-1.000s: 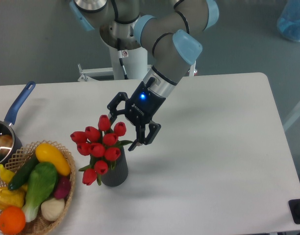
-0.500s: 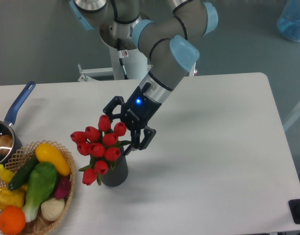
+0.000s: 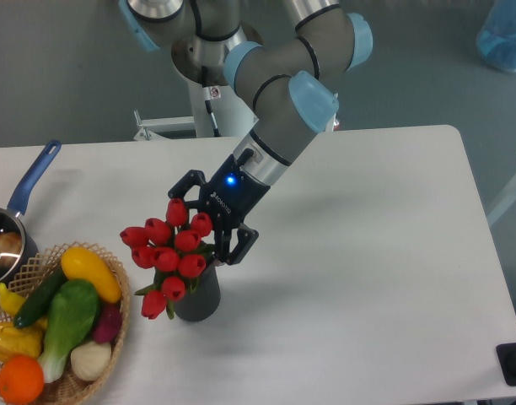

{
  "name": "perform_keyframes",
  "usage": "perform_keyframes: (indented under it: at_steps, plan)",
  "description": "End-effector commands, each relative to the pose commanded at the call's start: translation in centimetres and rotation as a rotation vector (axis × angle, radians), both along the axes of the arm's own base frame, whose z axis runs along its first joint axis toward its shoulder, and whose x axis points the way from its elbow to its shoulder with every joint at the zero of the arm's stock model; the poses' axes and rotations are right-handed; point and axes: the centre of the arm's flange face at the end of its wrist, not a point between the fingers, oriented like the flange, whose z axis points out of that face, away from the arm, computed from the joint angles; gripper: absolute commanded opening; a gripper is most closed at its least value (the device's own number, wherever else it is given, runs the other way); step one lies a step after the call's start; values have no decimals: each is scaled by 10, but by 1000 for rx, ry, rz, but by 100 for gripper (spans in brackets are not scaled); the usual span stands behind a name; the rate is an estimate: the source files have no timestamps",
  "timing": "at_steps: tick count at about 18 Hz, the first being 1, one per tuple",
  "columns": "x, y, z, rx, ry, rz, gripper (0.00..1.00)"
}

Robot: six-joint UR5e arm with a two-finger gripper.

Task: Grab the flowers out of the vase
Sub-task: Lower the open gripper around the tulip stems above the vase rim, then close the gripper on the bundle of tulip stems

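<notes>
The flowers, a bunch of red tulip buds with green leaves, stand in the vase, a small dark grey cylinder near the table's front left. My black gripper is open and reaches down into the upper right of the bunch. One finger lies behind the top bud, the other sits to the right of the buds just above the vase mouth. The stems are hidden by the buds and leaves.
A wicker basket of colourful vegetables stands just left of the vase. A blue-handled saucepan sits at the left edge. A black object lies at the front right corner.
The gripper has moved slightly to the left, at the bunch's upper right buds. It stays open. The flowers shifted very slightly.
</notes>
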Motion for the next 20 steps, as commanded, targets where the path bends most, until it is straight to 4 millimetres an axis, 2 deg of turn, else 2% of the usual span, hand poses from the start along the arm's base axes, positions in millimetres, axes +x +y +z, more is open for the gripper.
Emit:
perform_keyframes:
  at_steps: [3, 11, 14, 16, 20]
  plan:
    - [-3, 1, -7, 15, -26, -1, 100]
    - [-14, -6, -5, 57, -52, 15, 99]
    - [-15, -8, -5, 57, -54, 18, 82]
    - [-14, -7, -5, 59, -52, 15, 81]
    - [-13, -7, -6, 57, -54, 15, 67]
